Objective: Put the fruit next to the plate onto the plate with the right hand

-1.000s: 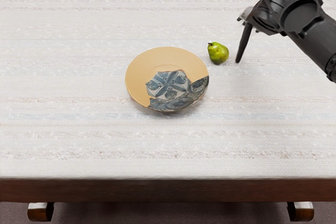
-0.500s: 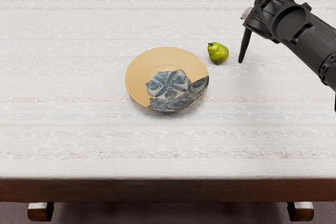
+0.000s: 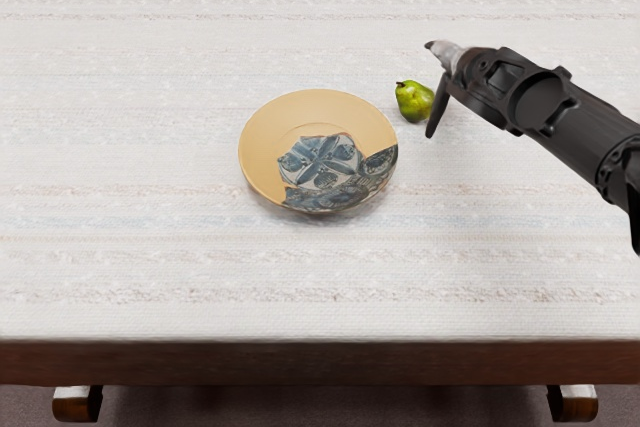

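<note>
- Before closing, check right robot hand (image 3: 450, 80): empty, pinching nothing, one dark finger (image 3: 435, 115) held straight down, uncurled. Another digit points left above pear; any others hidden behind wrist, so cannot vouch for their spread.
- Note arm entry from right edge, low and slanted. No left arm in view.
- Read that finger as just right of pear (image 3: 413, 100); touching or hairline gap, cannot tell from this angle.
- Log pear as small, green, resting on table (image 3: 150, 247), just off upper-right rim of plate (image 3: 262, 137), clearly not on it.
- Judged step: final approach into grasp. No lift yet.
- To do it well, bring opposing digits round far side of pear before squeezing.
- Avoid one-sided closing: risk of shoving it toward plate or rolling it away.
- Expect a round, smooth, fat-bottomed body, prone to rolling and to squirting out of a tip pinch. Grip low across widest part, thumb opposite.
- Close slowly, stop on contact, avoid pressing down into table.
- Lift straight up, enough to clear plate rim, then carry across to plate centre.
- Set down on blue patterned middle, not on sloped orange rim; likely roll-off otherwise.
- Release only once resting. Open wide and withdraw upward to avoid nudging.
</note>
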